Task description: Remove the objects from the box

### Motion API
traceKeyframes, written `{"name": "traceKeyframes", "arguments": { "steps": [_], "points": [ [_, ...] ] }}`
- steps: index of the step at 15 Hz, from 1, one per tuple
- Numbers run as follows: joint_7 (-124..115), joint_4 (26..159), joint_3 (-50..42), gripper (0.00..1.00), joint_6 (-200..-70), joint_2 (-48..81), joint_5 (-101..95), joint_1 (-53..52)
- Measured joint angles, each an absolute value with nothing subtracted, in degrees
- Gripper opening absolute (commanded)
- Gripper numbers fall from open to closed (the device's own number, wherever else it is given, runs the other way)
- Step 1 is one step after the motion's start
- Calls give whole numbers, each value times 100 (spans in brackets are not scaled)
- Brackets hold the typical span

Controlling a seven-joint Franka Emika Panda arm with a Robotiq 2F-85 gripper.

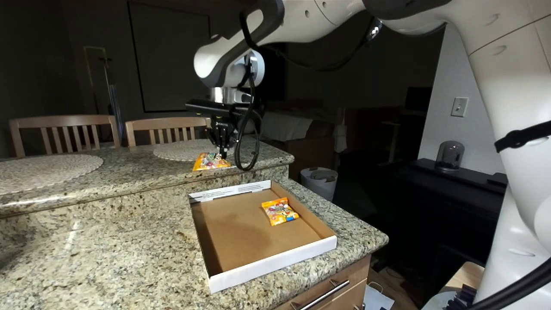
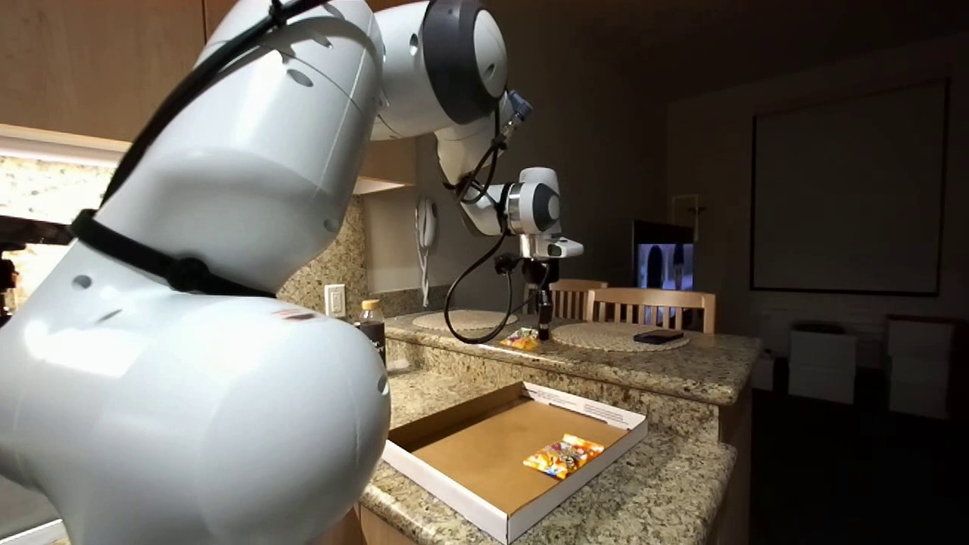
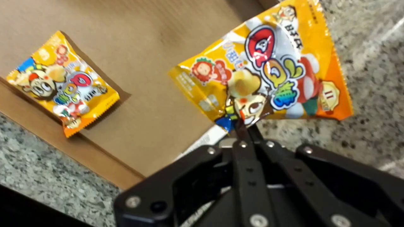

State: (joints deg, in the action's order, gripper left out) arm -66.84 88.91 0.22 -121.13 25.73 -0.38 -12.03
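Note:
My gripper (image 3: pixel 247 127) is shut on an orange-and-yellow packet (image 3: pixel 271 66) with a cartoon print, pinched at one edge. In an exterior view, the gripper (image 1: pixel 223 155) and the held packet (image 1: pixel 210 162) are raised, about level with the upper counter. The gripper (image 2: pixel 543 331) and held packet (image 2: pixel 521 338) also show in an exterior view. The wrist view shows the held packet above the box's rim and the granite beside it. The second packet (image 1: pixel 280 211) lies flat inside the box (image 1: pixel 232 228), near a side wall; it also shows in the wrist view (image 3: pixel 64 83).
The box stands on the lower granite counter (image 1: pixel 107 254). A raised counter ledge (image 1: pixel 142 172) with round woven mats (image 1: pixel 47 170) runs behind it. A dark phone-like object (image 2: pixel 657 337) lies on a mat. A bottle (image 2: pixel 371 325) stands near the wall. Chairs (image 1: pixel 64 133) stand beyond.

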Motion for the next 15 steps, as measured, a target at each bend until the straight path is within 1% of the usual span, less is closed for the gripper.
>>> {"name": "traceKeyframes", "arguments": {
  "steps": [1,2,3,7,10,12,14,15],
  "points": [
    [-6790,8644,-30,30,-12184,2665,-127,-1233],
    [-6896,8410,-76,33,-12318,2745,-223,-1259],
    [-7016,8213,-132,38,-12495,2795,-307,-1296],
    [-7561,7916,-368,64,-13427,2792,-749,-1451],
    [-8223,8081,-680,83,-14404,2754,-1320,-1640],
    [-8542,8358,-853,96,-14824,2693,-1605,-1754],
    [-8558,8754,-819,100,-14859,2587,-1616,-1764],
    [-8555,9013,-748,100,-14862,2501,-1551,-1744]
  ]
}}
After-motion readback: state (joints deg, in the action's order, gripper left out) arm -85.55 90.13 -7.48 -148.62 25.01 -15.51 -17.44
